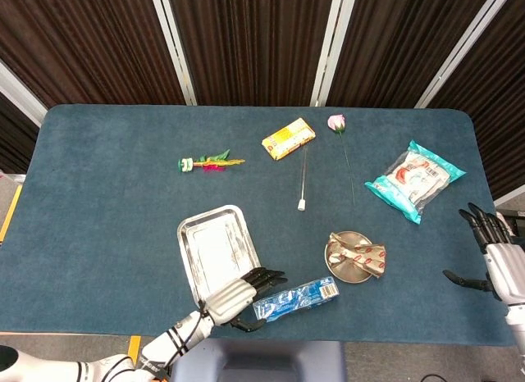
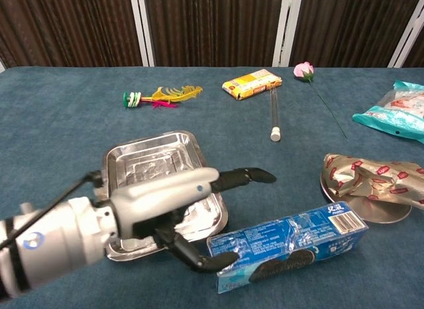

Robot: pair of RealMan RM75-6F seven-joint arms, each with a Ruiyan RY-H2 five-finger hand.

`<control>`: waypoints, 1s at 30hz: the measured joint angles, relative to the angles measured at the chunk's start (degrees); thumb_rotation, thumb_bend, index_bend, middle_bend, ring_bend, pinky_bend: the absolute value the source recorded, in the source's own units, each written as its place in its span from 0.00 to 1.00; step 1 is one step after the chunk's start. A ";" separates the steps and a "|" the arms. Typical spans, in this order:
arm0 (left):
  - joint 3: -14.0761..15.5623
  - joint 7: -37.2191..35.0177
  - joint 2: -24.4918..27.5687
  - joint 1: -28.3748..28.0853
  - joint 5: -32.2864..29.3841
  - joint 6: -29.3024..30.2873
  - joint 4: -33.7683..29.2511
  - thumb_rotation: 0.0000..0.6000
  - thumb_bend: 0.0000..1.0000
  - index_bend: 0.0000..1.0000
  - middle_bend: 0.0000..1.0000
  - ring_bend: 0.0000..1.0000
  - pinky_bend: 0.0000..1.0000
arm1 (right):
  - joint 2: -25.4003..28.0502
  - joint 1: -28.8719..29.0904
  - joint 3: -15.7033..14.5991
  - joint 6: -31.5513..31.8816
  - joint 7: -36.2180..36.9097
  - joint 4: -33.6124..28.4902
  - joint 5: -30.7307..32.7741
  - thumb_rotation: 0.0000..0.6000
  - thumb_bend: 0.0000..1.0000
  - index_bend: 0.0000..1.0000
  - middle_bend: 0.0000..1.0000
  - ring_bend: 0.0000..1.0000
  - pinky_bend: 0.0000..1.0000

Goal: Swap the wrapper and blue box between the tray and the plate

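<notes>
— Where's the blue box (image 1: 296, 299) relative to the left hand (image 1: 232, 297)?

— Just right of it on the table (image 1: 107, 193), off the one steel tray (image 1: 215, 249). Fingers (image 2: 240, 177) are spread above the box's left end, thumb low beside it, holding nothing (I can't tell if it touches).

— And the wrapper (image 1: 358, 255)?

— One, crumpled on the single round plate (image 1: 349, 269), further right.

— The right hand (image 1: 500, 259)?

— At the table's far right edge, fingers apart, empty, well clear of everything.

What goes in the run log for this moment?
left hand: open, reaching at blue box | right hand: open, clear | wrapper: on plate | tray: empty
</notes>
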 measured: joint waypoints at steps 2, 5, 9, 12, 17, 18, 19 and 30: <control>-0.90 1.89 -3.15 -0.84 -2.43 -0.91 1.77 1.00 0.38 0.00 0.00 0.00 0.02 | 0.75 0.36 0.16 -2.03 2.70 0.66 0.02 1.00 0.15 0.00 0.00 0.00 0.00; -2.49 4.96 -7.58 -2.27 -5.63 -1.87 4.50 1.00 0.38 0.00 0.00 0.00 0.02 | 1.59 0.67 0.52 -3.52 5.62 1.47 0.03 1.00 0.15 0.00 0.00 0.00 0.00; -4.48 8.25 -11.96 -4.32 -8.74 -2.70 7.87 1.00 0.38 0.00 0.00 0.00 0.04 | 2.20 0.79 0.72 -4.33 7.62 2.11 -0.78 1.00 0.15 0.00 0.00 0.00 0.00; -5.05 9.85 -13.95 -5.32 -10.85 -3.31 9.54 1.00 0.38 0.00 0.00 0.00 0.05 | 2.48 0.81 0.81 -4.96 8.50 2.26 -1.20 1.00 0.15 0.00 0.00 0.00 0.00; -5.35 11.62 -15.76 -6.27 -12.48 -3.38 10.67 1.00 0.38 0.00 0.00 0.00 0.09 | 2.53 0.70 1.27 -5.52 8.12 1.99 -1.05 1.00 0.15 0.00 0.00 0.00 0.00; -5.37 12.01 -15.90 -6.41 -12.82 -3.39 10.76 1.00 0.38 0.00 0.00 0.00 0.09 | 2.53 0.67 1.30 -5.55 8.02 1.95 -1.11 1.00 0.15 0.00 0.00 0.00 0.00; -5.37 12.41 -16.00 -6.51 -13.04 -3.38 10.82 1.00 0.38 0.00 0.00 0.00 0.10 | 2.54 0.64 1.33 -5.60 7.93 1.89 -1.25 1.00 0.15 0.00 0.00 0.00 0.00; -4.66 20.20 -19.16 -6.40 -16.70 1.04 12.93 1.00 0.40 0.30 0.31 0.34 0.54 | 2.68 0.48 1.43 -6.04 8.12 1.64 -2.43 1.00 0.15 0.00 0.00 0.00 0.00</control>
